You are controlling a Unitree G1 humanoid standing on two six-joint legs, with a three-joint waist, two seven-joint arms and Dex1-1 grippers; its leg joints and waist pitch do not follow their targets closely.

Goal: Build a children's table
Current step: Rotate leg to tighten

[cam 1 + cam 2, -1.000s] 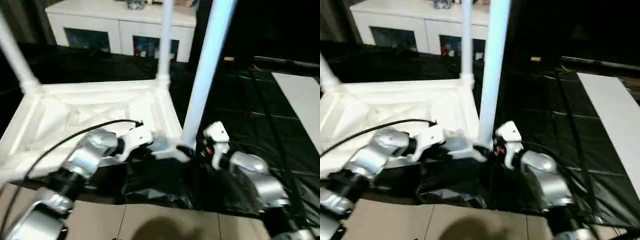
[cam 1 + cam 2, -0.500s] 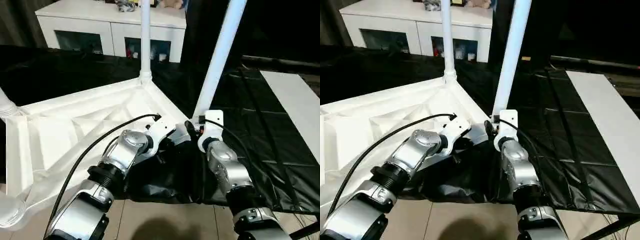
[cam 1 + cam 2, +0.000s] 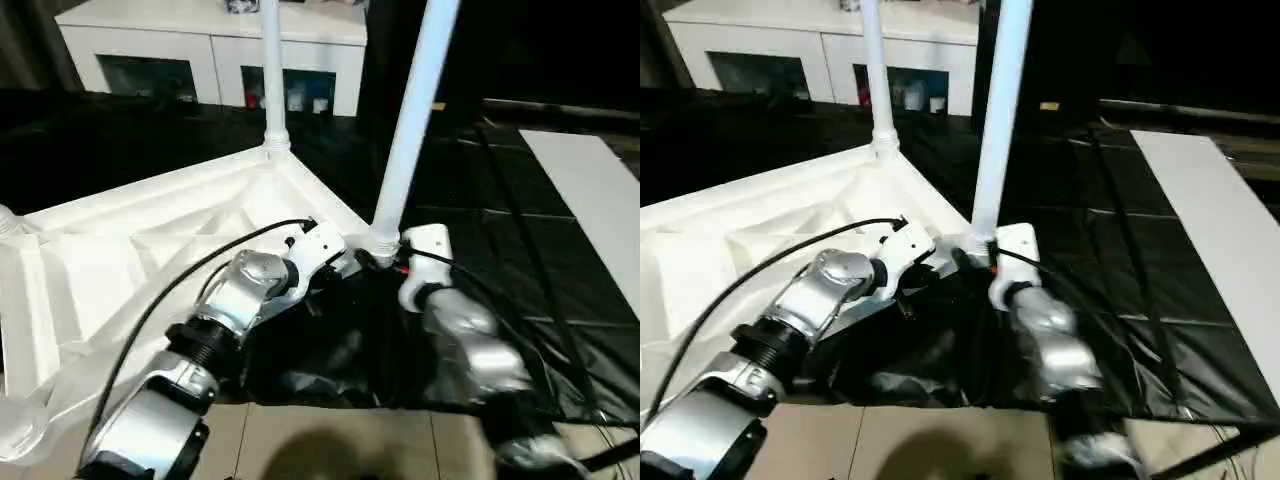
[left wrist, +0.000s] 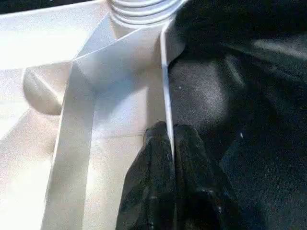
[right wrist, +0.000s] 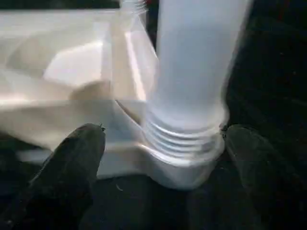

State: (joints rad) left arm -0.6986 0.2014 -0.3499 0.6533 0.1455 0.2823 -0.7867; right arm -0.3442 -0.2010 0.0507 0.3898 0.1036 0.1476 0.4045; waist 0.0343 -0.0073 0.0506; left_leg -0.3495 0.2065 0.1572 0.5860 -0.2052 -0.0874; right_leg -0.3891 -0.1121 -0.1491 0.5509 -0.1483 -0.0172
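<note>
Tabletop upside down on the black sheet, legs going in.
Near leg stands in its corner socket, far leg too; my right claw is spread around its base, my left claw pinches the rim.

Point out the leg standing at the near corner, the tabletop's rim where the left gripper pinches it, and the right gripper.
near-corner leg (image 3: 410, 120), left eye view: mid-shaft.
tabletop rim (image 4: 165, 96), left wrist view: thin wall edge above the fingertips.
left gripper (image 4: 171, 136), left wrist view: between fingertips.
right gripper (image 5: 163, 139), right wrist view: between fingertips.
</note>
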